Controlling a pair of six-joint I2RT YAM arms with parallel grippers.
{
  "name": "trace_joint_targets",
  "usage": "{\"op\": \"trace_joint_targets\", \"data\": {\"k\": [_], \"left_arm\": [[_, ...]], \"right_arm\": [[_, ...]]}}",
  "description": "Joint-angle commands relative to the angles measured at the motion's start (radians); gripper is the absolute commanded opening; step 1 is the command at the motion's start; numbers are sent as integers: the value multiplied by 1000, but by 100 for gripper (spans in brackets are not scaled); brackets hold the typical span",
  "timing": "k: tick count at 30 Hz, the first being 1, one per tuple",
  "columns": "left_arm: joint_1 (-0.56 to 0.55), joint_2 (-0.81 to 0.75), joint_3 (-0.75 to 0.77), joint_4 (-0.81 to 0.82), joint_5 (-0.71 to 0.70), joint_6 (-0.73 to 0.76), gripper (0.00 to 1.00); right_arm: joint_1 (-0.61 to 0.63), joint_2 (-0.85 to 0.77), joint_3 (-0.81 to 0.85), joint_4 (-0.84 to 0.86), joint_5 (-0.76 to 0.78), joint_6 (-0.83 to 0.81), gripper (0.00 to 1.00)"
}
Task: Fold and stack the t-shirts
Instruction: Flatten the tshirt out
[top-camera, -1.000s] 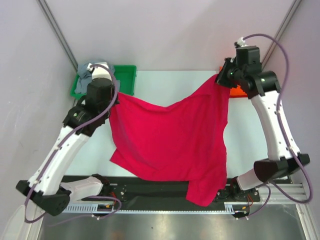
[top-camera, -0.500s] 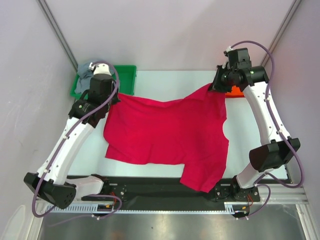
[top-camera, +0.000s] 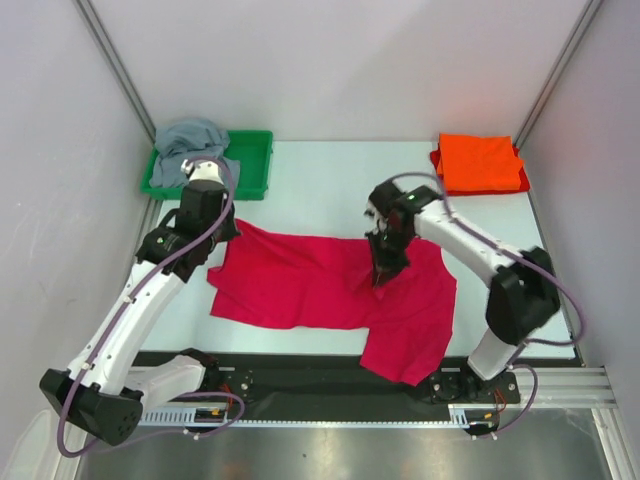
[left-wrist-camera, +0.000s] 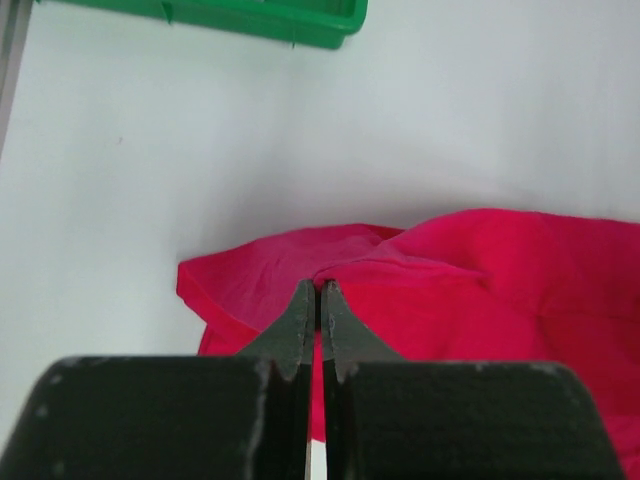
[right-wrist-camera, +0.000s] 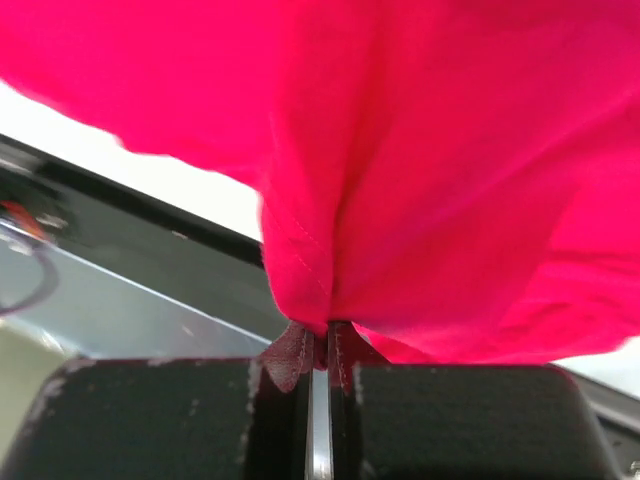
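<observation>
Now the crimson-pink t-shirt (top-camera: 300, 285) lies lowered on the worktop (top-camera: 320, 190), left end effector (left-wrist-camera: 318, 290) and right end effector (right-wrist-camera: 320, 335) both clenched on it, the right pulled inward, starting a fold.

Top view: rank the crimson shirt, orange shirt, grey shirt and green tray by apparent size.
1. crimson shirt, spread out, by far the largest.
2. green tray.
3. orange shirt, folded, and grey shirt, bunched over the tray's corner: too alike to rank.
</observation>
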Motion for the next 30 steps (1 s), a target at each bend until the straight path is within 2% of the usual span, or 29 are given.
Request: {"op": "trace_joint_targets", "data": {"k": [1, 4, 5, 7, 10, 11, 16, 18, 20, 24, 28, 30], "left_arm": [[9, -32, -18, 17, 27, -14, 0], [9, -33, -34, 18, 35, -13, 0], [9, -33, -38, 18, 37, -13, 0], [9, -36, -45, 21, 41, -13, 0], [9, -33, -54, 24, 50, -13, 0], [9, -32, -60, 27, 52, -14, 0], [9, -24, -78, 33, 72, -19, 0], [7, -26, -87, 33, 78, -21, 0], [6, -21, -91, 27, 81, -22, 0], [1, -16, -98, 26, 86, -28, 0], [-2, -13, -91, 15, 89, -28, 0], [-2, -18, -89, 9, 84, -31, 0]], "right_arm": [[23, 95, -90, 81, -43, 13, 0], [33, 196, -79, 116, -7, 12, 1], [40, 228, -66, 123, 13, 10, 8], [44, 233, -29, 130, 39, 24, 35], [61, 169, -35, 132, 90, 68, 53], [64, 147, -50, 135, 93, 79, 56], [84, -74, -321, 286, 90, 164, 49], [78, -170, -364, 357, 31, 179, 52], [60, -195, -374, 342, 65, 217, 52], [-45, -238, -484, 375, 40, 234, 44], [-86, -309, -509, 440, 30, 225, 57], [-115, -310, -529, 449, 9, 221, 55]]}}
